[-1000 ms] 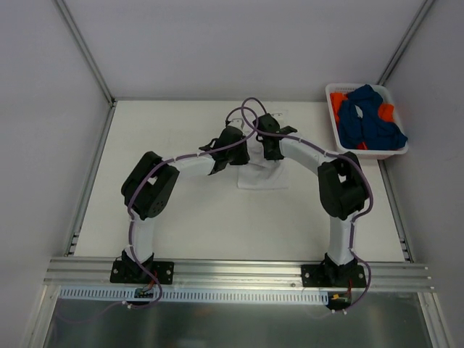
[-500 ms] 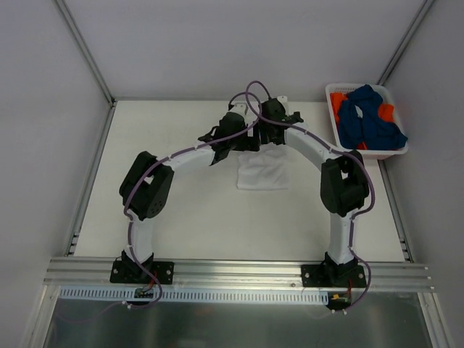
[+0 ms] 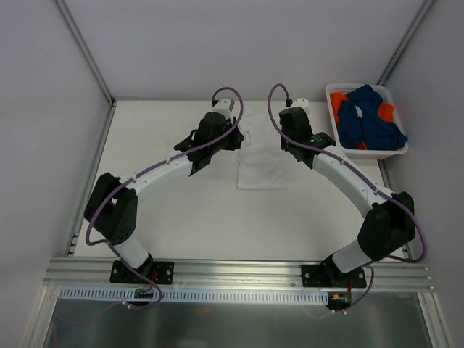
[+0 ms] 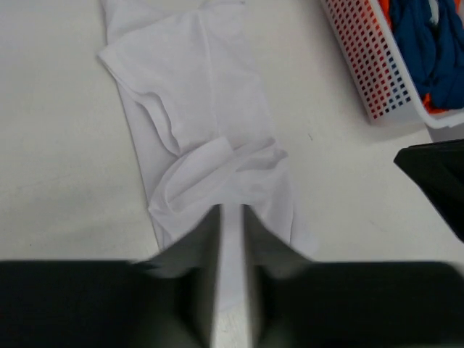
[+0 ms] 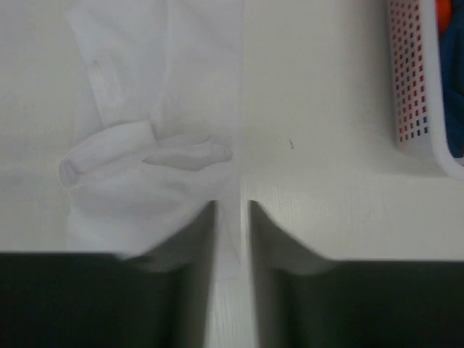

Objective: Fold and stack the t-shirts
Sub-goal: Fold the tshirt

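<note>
White shirt (image 3: pixel 261 163) is lying mid-table, long axis running near-to-far, between left gripper (image 3: pixel 235 139) and right gripper (image 3: pixel 284 143), both equally near. Left wrist: fingers are empty, well above the shirt. Right wrist: fingers are empty, well above the shirt.

The top external camera sits high above and behind the arm bases at the near edge and looks steeply down and forward, far enough off to take in the whole tabletop (image 3: pixel 181 210) out to its far edge and both far corners. The two wrist cameras ride close above the surface, each with its own jaws at the bottom of its picture, and seem to face the far edge, though the right one is blurred. All three views share the white t-shirt (image 3: pixel 261 170) and the basket (image 3: pixel 373 152) in the far right corner.
</note>
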Robot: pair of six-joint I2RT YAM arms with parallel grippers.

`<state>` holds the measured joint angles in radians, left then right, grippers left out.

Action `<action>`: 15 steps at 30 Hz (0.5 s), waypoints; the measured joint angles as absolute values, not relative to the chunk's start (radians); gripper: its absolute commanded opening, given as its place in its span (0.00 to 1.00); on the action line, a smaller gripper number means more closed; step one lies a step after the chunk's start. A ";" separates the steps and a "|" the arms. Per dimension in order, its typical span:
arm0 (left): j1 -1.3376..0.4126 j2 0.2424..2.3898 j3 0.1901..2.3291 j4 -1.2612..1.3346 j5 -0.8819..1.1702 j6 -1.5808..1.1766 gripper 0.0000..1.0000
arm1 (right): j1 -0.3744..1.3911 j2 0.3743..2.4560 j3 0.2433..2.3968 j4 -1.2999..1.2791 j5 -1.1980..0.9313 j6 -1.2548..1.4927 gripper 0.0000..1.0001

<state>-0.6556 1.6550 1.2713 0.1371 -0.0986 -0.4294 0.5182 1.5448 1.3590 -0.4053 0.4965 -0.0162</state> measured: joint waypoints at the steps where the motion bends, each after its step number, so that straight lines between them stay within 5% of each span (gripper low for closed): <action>1: -0.656 1.652 1.255 0.139 -0.083 -0.441 0.00 | 0.522 1.535 1.337 -0.398 0.484 -0.003 0.00; 15: -0.675 1.815 1.139 0.208 0.127 -0.578 0.00 | 0.535 1.753 1.289 -0.370 0.242 0.087 0.01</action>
<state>-0.6754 1.8149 1.1385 0.2081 0.1272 -0.5781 0.5346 1.7535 1.2888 -0.3702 0.2420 0.0868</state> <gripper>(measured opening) 0.004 0.010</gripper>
